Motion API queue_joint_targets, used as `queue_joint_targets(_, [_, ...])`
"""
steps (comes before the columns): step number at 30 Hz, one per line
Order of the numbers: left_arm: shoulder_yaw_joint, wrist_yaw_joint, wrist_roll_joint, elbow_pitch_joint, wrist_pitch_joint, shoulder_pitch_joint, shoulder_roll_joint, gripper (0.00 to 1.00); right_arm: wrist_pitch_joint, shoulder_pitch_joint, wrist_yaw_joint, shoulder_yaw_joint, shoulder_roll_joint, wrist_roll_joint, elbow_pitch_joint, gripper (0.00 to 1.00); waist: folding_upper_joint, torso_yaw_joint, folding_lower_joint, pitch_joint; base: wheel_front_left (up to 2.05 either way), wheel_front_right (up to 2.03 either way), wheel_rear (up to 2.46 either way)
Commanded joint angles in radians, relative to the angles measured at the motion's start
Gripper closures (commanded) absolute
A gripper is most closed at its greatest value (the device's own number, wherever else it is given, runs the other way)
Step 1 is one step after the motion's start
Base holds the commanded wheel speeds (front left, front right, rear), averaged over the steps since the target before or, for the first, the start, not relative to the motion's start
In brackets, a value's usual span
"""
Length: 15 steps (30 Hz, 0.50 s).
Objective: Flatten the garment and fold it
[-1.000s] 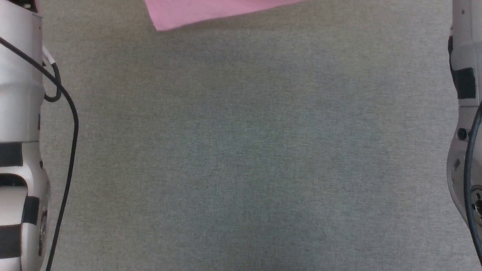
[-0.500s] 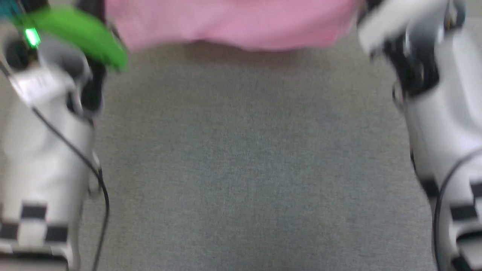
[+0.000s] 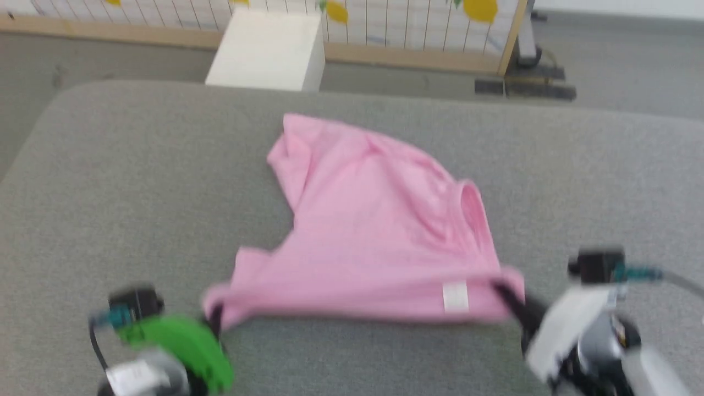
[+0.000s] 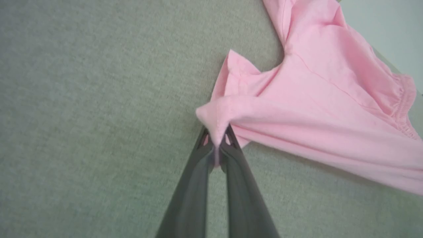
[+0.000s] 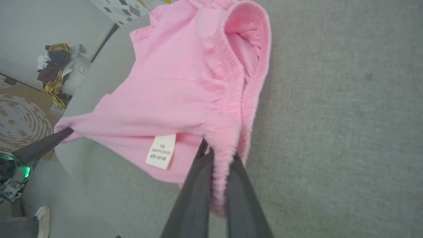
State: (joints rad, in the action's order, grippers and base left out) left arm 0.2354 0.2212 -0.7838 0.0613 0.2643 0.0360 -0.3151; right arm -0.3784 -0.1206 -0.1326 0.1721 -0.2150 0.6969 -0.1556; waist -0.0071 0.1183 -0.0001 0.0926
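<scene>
the garment (image 3: 374, 236) lies rumpled on the grey padded surface (image 3: 110, 192), with its near edge stretched between your two grippers. your left gripper (image 4: 216, 137) is closed on a hem corner, pink cloth bunched between its tips. your right gripper (image 5: 219, 153) is pinched on the end of the gathered waistband (image 5: 231, 66), just beside the white label (image 5: 162, 151). expect this piece to be very light, thin and limp: it will likely sag and crease wherever it is not under tension, and may drag a little on the rough cover. the elastic will probably stretch and spring back, so treat the hem side as the truer grip. take hold at corners rather than mid-panel, and pull evenly.
</scene>
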Motion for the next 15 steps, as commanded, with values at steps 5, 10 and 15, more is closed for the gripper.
queue_joint_targets(5, [0.001, 0.085, -0.027, -0.062, 0.092, -0.17, -0.028, 1.0, -0.176, 0.164, 0.002, -0.017, -0.02, -0.034, 0.033, 1.0, 0.0071, -0.004, 0.0001, -0.069, 0.0, 0.0, 0.0])
queue_joint_targets(10, [-0.004, 0.134, -0.035, -0.118, 0.142, -0.26, -0.055, 1.0, -0.349, 0.244, 0.002, -0.031, -0.011, -0.058, 0.088, 1.0, 0.0071, -0.018, 0.0001, -0.079, 0.0, 0.0, 0.0])
queue_joint_targets(15, [-0.031, 0.124, -0.036, -0.183, 0.112, -0.237, -0.064, 1.0, -0.349, 0.235, 0.002, -0.106, 0.044, -0.088, 0.176, 1.0, 0.0071, -0.025, 0.0001, -0.076, 0.0, 0.0, 0.0])
